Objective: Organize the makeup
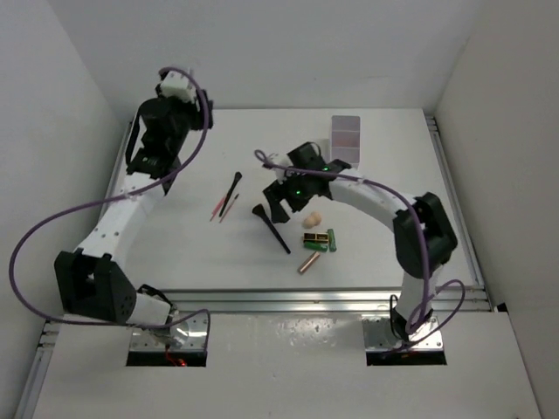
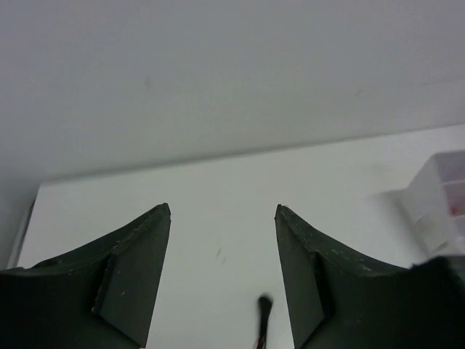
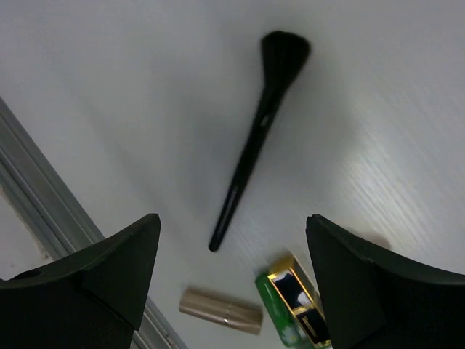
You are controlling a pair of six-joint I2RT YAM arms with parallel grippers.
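Right pincer (image 3: 232, 220) and left pincer (image 2: 223, 211) both gape, empty. Black brush (image 3: 251, 138) looks light, stiff, kinda rolly. I'd pinch mid-handle.

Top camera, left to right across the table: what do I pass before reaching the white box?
Red pencils → large black brush → peach sponge → white box. Thin brush and tubes overlap their neighbours, so omitted.

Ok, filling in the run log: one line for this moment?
left tool: open, empty | right tool: open, empty, pointed at black brush | tubes, sponge: on table, outside box
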